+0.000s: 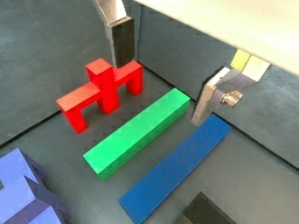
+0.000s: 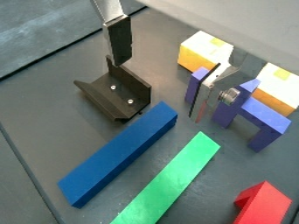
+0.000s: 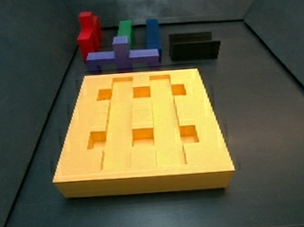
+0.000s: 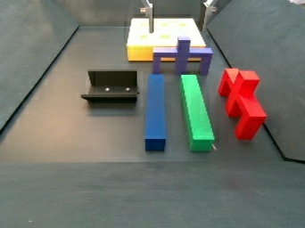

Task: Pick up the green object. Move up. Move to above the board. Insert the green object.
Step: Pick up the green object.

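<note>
Below our gripper point(image 1: 166, 72), fingers spread wide and empty, the green bar point(image 1: 138, 133) lies untouched, its long axis running crosswise between the pads.

Green object point(image 4: 195, 110) between blue bar point(image 4: 155, 109), red block point(image 4: 243, 100)
</note>
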### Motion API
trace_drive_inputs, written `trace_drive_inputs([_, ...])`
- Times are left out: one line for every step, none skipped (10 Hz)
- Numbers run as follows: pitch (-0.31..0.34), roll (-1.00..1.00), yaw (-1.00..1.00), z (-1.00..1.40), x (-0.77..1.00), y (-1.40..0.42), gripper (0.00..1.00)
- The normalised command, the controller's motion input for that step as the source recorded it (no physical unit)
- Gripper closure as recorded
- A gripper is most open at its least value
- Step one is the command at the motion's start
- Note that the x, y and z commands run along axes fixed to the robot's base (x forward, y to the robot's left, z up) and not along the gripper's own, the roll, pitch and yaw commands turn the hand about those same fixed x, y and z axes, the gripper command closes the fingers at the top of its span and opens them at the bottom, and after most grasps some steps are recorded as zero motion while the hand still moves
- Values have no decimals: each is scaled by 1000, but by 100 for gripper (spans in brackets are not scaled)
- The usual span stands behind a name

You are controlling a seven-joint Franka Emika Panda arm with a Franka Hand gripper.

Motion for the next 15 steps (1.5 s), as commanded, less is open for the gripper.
trace_drive_inputs([0,16,0,-20,0,0,0])
trace_drive_inputs([0,4,0,0,0,-11,0])
trace_drive_inputs([0,0,0,-20,0,0,0])
trace_drive_inputs([-10,-23,-34,-206,0,249,0])
trace_drive_inputs([-16,-103,-26,-414,11,523,0])
trace_drive_inputs([-106,-119,-49,-586,3,509,0])
trace_drive_inputs([-244,-119,-200,-566,0,280,0])
trace_drive_inputs([-274,-80,-166,-594,0,157,0])
trace_drive_inputs([-306,-49,-123,-597,-86,83,0])
trace_drive_inputs([-354,-24,-100,-531,-234,46,0])
trace_drive_inputs([-390,-23,-86,-474,-343,6,0])
trace_drive_inputs([-411,-31,-71,-443,-369,0,0])
trace_drive_inputs([-406,-30,-77,-454,-374,0,0])
trace_drive_inputs([-403,-16,-83,-463,-380,0,0])
trace_drive_inputs([-386,0,-69,-489,-360,0,0])
